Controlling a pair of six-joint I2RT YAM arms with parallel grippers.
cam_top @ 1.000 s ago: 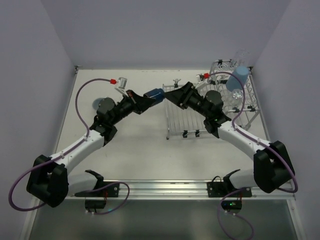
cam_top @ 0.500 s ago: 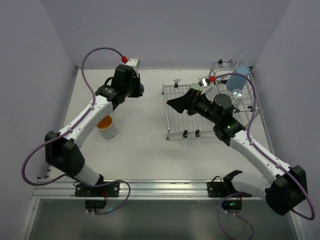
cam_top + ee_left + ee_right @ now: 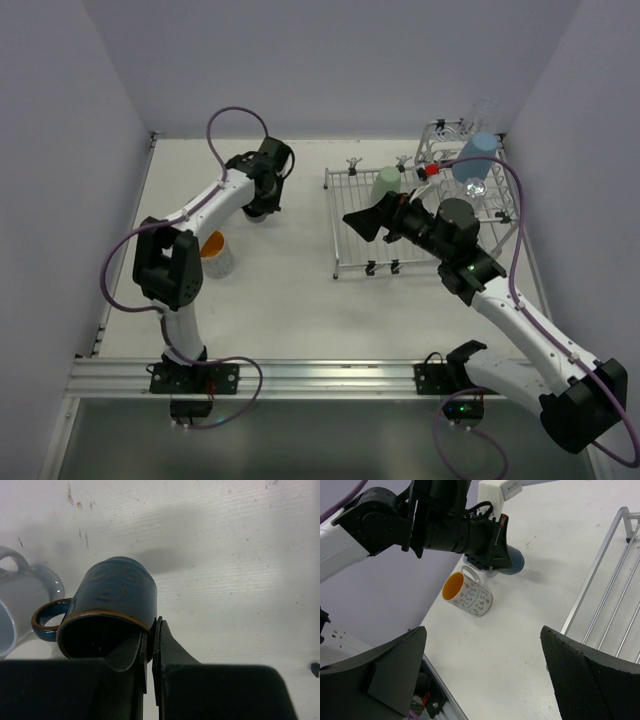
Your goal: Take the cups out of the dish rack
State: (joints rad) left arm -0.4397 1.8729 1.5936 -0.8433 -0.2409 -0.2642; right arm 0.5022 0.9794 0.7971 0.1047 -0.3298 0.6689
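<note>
My left gripper pinches the dark blue mug by its rim at the table's 10 o'clock, while my right gripper hangs wide and empty over the dish rack, with 1 pale green tumbler upside down just past it at 12 o'clock, nearer that arm.

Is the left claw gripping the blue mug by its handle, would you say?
No, the left claw pinches the mug by its rim; the handle juts out free beside it.
</note>
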